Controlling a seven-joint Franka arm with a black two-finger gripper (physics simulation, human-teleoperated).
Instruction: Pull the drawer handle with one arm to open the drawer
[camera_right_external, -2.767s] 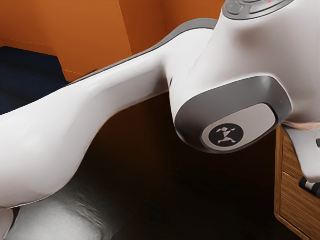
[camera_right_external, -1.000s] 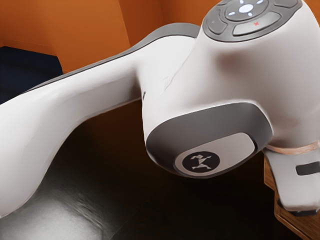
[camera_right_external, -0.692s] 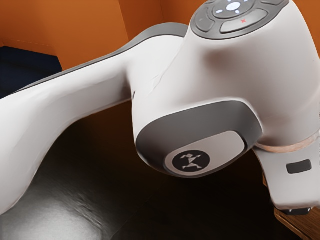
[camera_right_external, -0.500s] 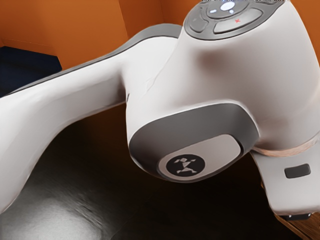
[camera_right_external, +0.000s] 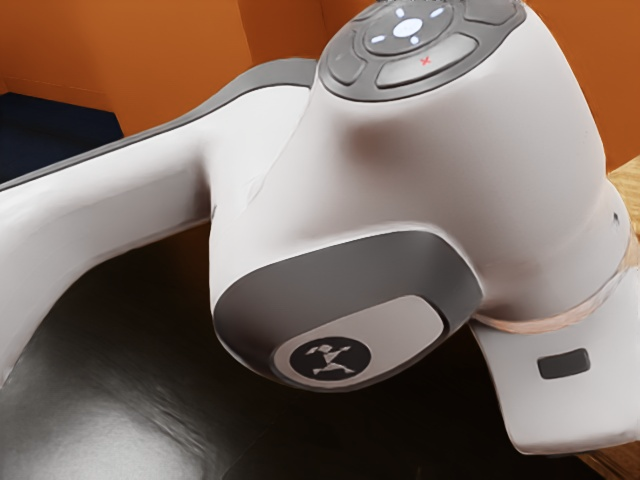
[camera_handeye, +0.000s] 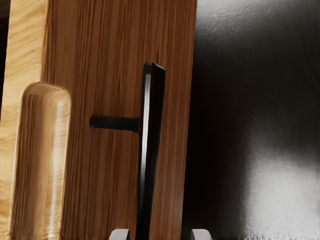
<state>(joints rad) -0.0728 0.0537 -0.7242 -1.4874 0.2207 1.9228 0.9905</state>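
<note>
Gripper (camera_handeye: 160, 235) straddles the black drawer handle (camera_handeye: 149, 150), its 2 fingertips (camera_handeye: 120, 234) spread, 1 on each side of the bar. That bar stands off the wooden drawer front (camera_handeye: 110, 75) on a short post.

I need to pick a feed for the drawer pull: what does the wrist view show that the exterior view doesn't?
Wrist view: the black drawer handle on its post, standing off the wooden drawer front. Exterior view: the white Franka arm and the orange walls. Both: the dark floor and some cabinet wood.
</note>
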